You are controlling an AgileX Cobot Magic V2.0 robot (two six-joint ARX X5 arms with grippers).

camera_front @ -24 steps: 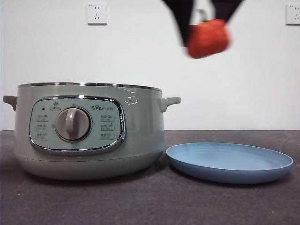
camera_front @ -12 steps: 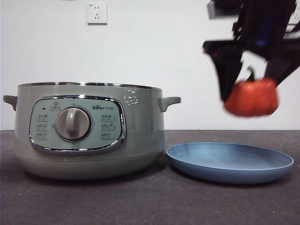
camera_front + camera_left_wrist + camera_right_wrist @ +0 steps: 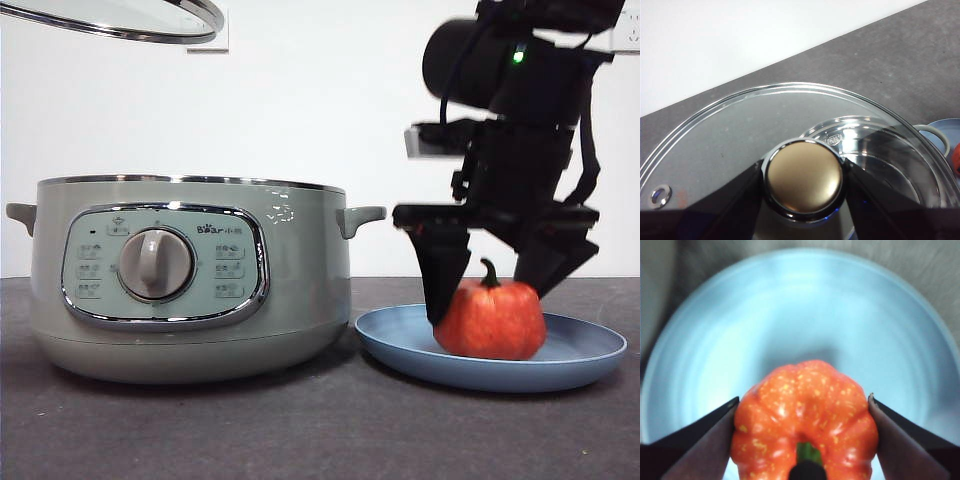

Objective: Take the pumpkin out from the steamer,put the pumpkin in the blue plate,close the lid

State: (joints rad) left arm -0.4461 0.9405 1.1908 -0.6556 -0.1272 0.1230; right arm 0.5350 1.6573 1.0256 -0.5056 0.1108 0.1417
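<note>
A plain white wall (image 3: 330, 110) fills the back of the front view, smooth, evenly lit and bare apart from its fittings. A white electrical socket plate (image 3: 213, 44) is fixed high on it toward the left, partly covered from above, and the corner of a second socket plate (image 3: 629, 33) shows at the upper right edge. The wall meets a dark grey tabletop (image 3: 300, 430) along a straight level line. The tabletop has a matte, slightly mottled surface that runs to the near edge of the view. In the left wrist view the same grey surface (image 3: 880, 60) borders the white wall (image 3: 715, 40) along a slanting edge. The light is soft and diffuse, casting only faint shadows on the table.
</note>
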